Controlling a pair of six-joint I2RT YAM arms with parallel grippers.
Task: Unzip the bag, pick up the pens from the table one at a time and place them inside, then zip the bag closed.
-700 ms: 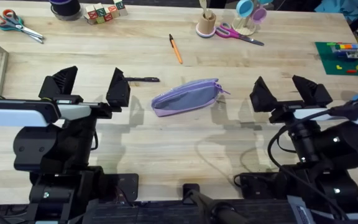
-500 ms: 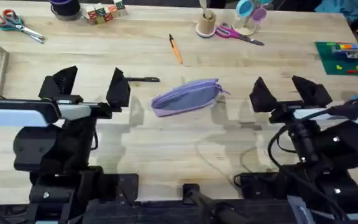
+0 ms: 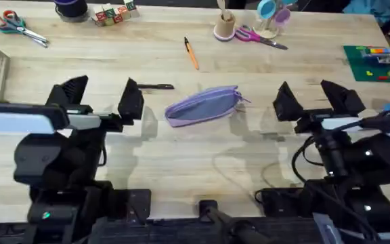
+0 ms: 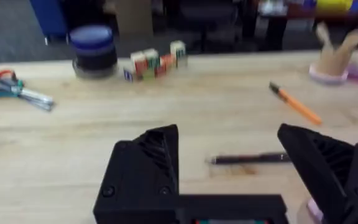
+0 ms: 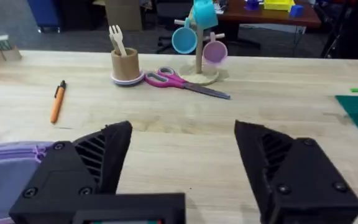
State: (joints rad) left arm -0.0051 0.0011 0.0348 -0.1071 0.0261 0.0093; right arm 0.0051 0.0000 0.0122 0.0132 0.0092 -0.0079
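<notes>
Arms reach forward from their bases at the near edge of the pale wooden table, one on each side, both held low and level over the wood. The left gripper sits at about 9 o'clock from the table's middle, its two black fingers spread wide apart and holding nothing. The right gripper sits at about 3 o'clock, its fingers likewise spread wide and empty. Between them, near the centre, lies the purple bag, flat on the wood, its long axis running from 8 o'clock up to 2 o'clock, the zipper along its far edge and the pull end toward 2 o'clock; the zipper looks closed. The black pen lies just beyond the left gripper's inner finger, at about 10 o'clock from the bag, its length running 9 to 3 o'clock. The orange pen lies farther back, at about 12 o'clock from the bag, its length running roughly 11 to 5 o'clock. Neither gripper touches the bag or either pen.
</notes>
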